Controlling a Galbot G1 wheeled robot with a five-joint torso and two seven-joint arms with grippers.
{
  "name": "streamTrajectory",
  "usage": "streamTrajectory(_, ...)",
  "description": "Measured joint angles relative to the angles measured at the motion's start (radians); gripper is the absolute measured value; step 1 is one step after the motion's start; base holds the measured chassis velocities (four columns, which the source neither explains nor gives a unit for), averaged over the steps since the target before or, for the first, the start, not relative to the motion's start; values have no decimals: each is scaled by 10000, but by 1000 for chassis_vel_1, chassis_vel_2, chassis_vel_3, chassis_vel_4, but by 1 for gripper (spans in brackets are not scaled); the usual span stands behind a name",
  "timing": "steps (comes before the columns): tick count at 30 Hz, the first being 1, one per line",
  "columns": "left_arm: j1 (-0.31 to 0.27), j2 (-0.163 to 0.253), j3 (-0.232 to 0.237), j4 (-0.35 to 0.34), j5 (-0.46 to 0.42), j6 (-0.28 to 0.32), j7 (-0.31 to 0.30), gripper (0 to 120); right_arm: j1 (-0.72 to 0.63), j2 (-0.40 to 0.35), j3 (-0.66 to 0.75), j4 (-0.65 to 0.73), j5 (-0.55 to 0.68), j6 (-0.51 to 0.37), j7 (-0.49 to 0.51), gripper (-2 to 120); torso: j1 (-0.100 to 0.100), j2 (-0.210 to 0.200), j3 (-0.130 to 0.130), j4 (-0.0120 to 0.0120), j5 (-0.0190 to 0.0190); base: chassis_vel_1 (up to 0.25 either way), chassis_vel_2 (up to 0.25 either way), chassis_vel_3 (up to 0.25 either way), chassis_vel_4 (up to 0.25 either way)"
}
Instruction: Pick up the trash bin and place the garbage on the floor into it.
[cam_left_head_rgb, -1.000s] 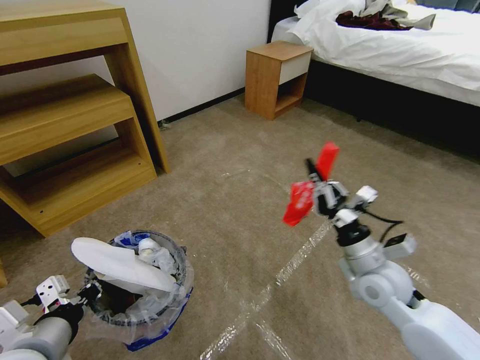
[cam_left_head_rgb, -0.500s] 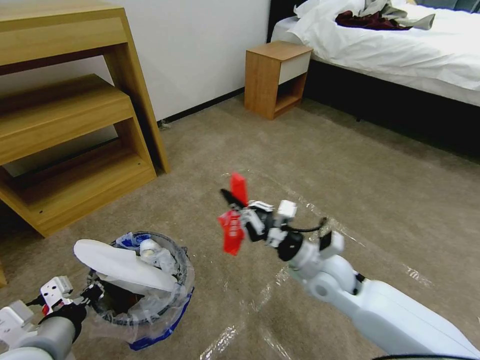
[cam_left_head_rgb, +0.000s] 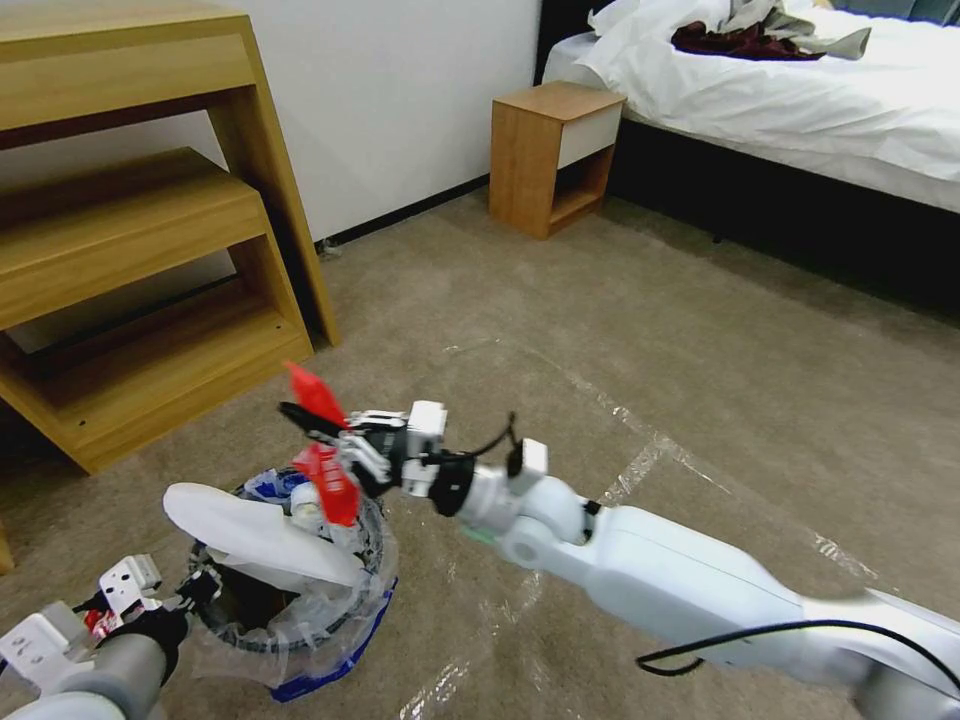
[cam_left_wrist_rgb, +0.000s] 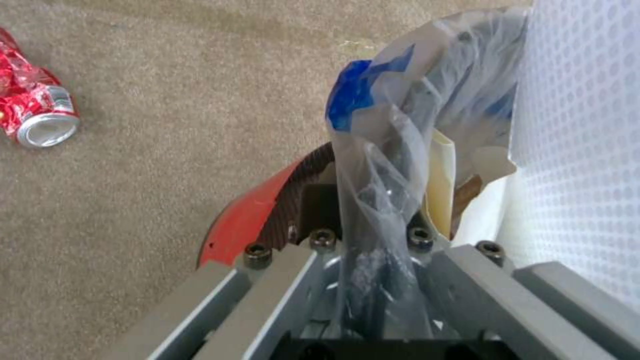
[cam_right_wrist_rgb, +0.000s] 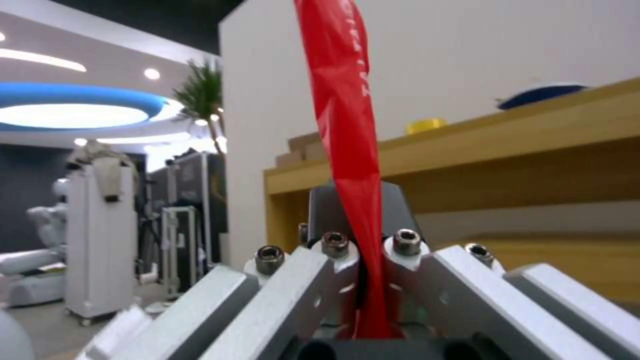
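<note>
The trash bin (cam_left_head_rgb: 372, 590), lined with a crinkled clear bag, is at lower left in the head view. A white slipper (cam_left_head_rgb: 250, 525) sticks out of it. My left gripper (cam_left_head_rgb: 195, 588) is shut on the bin's near rim; in the left wrist view its fingers clamp the bag (cam_left_wrist_rgb: 380, 165) and the red wall (cam_left_wrist_rgb: 243, 222). My right gripper (cam_left_head_rgb: 322, 432) is shut on a red wrapper (cam_left_head_rgb: 328, 482), which hangs just over the bin's far rim; the wrapper (cam_right_wrist_rgb: 347, 125) runs up between its jaws. A crushed red can (cam_left_wrist_rgb: 37, 112) lies on the carpet floor (cam_left_head_rgb: 600, 330).
A wooden shelf unit (cam_left_head_rgb: 130, 250) stands close behind the bin on the left. A wooden nightstand (cam_left_head_rgb: 550, 155) and a bed (cam_left_head_rgb: 800, 100) are at the far right. Shiny tape strips (cam_left_head_rgb: 625, 475) cross the open carpet under my right arm.
My right arm has swung left across the floor with the red wrapper, from mid-carpet to just above the bin. The left gripper and bin have barely shifted.
</note>
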Motion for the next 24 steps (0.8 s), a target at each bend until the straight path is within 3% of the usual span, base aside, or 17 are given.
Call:
streamTrajectory(5,-7,-73,125,17,95,0,3,0,388,1371,-534,-879,43,51,-223,0,0,0,-1,0,-2,0,0,0,0)
streamTrajectory(9,-18,-89,192,-1,109,-1,6,0,394,1963,-759,-1534,-41,143,-259,0,0,0,-1,0,0,0,0,0,0)
streamTrajectory(24,114,-89,234,-147,140,-2,6,0,473,2063,-854,-2555,-284,382,-815,0,0,0,-1,-1,1,0,0,0,0)
